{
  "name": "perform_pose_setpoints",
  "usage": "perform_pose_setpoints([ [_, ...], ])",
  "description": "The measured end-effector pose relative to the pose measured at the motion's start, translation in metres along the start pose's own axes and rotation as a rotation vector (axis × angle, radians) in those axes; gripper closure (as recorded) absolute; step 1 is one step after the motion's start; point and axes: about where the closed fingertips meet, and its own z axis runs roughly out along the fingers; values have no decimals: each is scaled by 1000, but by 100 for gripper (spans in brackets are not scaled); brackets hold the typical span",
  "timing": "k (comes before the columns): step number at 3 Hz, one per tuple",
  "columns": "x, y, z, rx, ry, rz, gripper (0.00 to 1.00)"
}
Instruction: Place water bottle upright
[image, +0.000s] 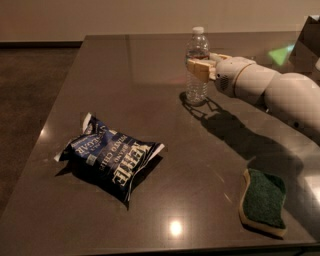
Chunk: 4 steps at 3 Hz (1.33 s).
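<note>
A dark, glossy tabletop (150, 105) carries everything here. Farthest left, well apart from the water bottle and nearer the camera than it, lies a dark blue chip bag (111, 161), flat on its side and crumpled, its white lettering turned at a slant. The water bottle (197, 90) stands upright toward the far side of the tabletop, white cap on top, clear ribbed body, its base seeming to meet the surface with a small shadow pooled around it. The tool (196, 69) is at the bottle's middle, coming in from the bottle's right, and its tan fingers (201, 70) are clamped on the bottle's body at about label height. Behind the tool the white, rounded arm (280, 95) runs away to the right of the bottle and leaves the view at the edge, throwing a long shadow across the tabletop below it. Right of the bottle and much nearer the camera, well apart from it, a sponge (262, 200) with a green top and pale underside lies flat near the front edge.
</note>
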Motion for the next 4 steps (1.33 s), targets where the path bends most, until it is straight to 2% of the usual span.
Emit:
perform_pose_setpoints([
  [1,-1,-2,4,-10,39,15,100],
  [3,-5,-2,10,-13,100,-17,98],
  [4,-8,-2,11,-11,134,-36,76],
])
